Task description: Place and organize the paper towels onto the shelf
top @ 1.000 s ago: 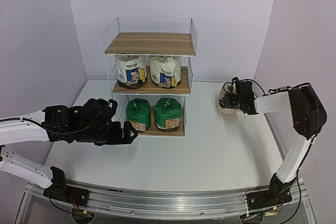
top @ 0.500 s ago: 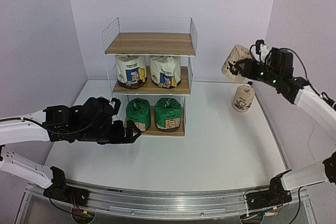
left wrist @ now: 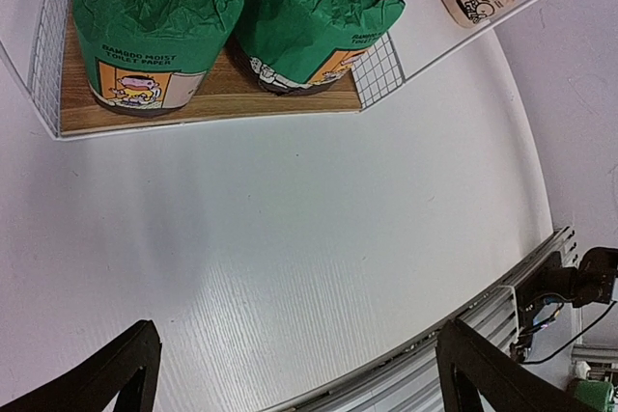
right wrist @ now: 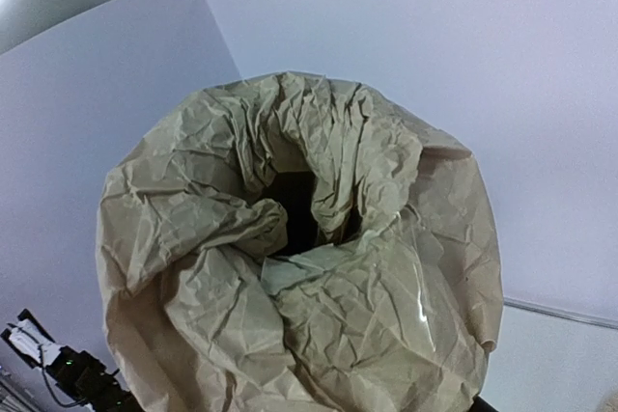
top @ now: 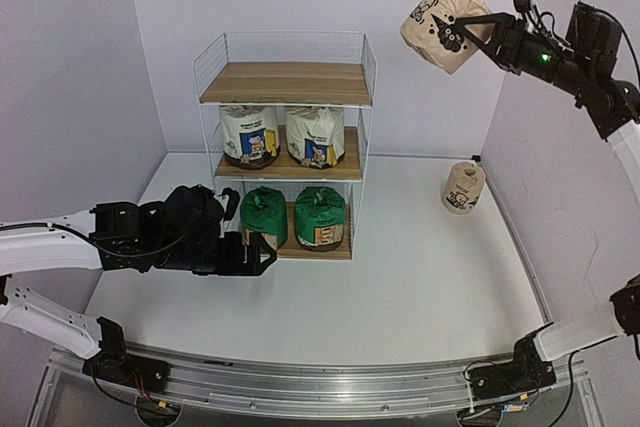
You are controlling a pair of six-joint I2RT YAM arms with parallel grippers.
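Observation:
The shelf stands at the back middle; its top board is bare. Two white rolls sit on the middle tier and two green rolls on the bottom tier; the green rolls also show in the left wrist view. My right gripper is shut on a tan roll, held high in the air right of the shelf's top. That roll fills the right wrist view and hides the fingers. A second tan roll stands on the table at the right. My left gripper is open and empty, low in front of the bottom tier.
The white table ends at a metal rail along the near edge. White walls close in the back and both sides. The left arm lies across the table's left part.
My right gripper has lifted one tan roll from the table at the right, up to above shelf height. The other tan roll stays on the table. My left arm has shifted slightly right.

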